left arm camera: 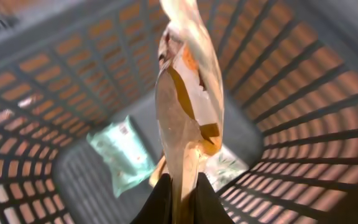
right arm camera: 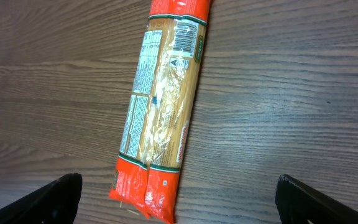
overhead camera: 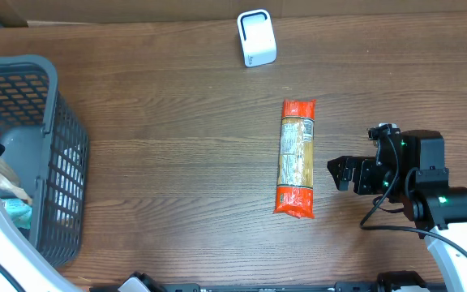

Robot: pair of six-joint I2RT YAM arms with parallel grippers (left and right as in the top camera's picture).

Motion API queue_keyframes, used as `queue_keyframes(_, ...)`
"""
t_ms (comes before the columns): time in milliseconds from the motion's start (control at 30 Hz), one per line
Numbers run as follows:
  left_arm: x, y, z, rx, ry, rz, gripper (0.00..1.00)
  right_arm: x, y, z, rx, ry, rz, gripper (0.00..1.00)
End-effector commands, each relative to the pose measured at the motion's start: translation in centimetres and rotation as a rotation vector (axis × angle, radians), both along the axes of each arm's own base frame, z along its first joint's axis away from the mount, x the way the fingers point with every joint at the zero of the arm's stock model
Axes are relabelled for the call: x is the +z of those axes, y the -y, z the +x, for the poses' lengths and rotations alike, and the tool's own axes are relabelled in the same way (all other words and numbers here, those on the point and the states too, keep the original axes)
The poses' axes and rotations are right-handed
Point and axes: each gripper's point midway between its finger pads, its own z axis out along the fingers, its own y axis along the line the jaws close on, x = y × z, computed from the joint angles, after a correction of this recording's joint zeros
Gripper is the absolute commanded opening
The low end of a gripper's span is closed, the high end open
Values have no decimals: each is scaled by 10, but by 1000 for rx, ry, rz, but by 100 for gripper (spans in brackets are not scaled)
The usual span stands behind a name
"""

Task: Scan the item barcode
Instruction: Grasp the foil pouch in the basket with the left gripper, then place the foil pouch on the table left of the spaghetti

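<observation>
While the left pincer point(left arm camera: 182, 202) pinches what looks like a snack bag point(left arm camera: 185, 106) above the basket point(overhead camera: 14, 65), the spaghetti packet point(overhead camera: 297, 158) lies on the worktop point(overhead camera: 177, 146) just left of the spread right pincer point(overhead camera: 339, 173), its long axis pointing toward the scanner point(overhead camera: 257, 37).

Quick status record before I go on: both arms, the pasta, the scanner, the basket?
left gripper: shut on a thin clear-and-orange packet, above the basket
right gripper: open, empty, just right of the spaghetti pack, not touching
spaghetti pack: flat on the table, printed panel up
scanner: white, at the far edge, apart from the pack
basket: grey, at left, teal packet on its floor
</observation>
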Motion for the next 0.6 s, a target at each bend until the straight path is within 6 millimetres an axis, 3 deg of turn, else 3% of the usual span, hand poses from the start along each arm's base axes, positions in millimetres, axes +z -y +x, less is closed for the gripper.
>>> queue_keyframes(0, 44, 20, 1, -81, 125, 79, 4, 12, -2, 6, 2, 31, 8, 100)
queue_keyframes(200, 110, 61, -1, -219, 344, 210, 4, 12, -2, 6, 2, 31, 8, 100)
queue_keyframes(300, 131, 91, -4, -296, 414, 243, 4, 12, -2, 6, 2, 31, 8, 100)
queue_keyframes(433, 132, 141, -4, -440, 447, 191, 4, 12, -2, 6, 2, 31, 8, 100)
queue_keyframes(567, 104, 177, 6, -549, 387, 55, 4, 12, -2, 6, 2, 31, 8, 100)
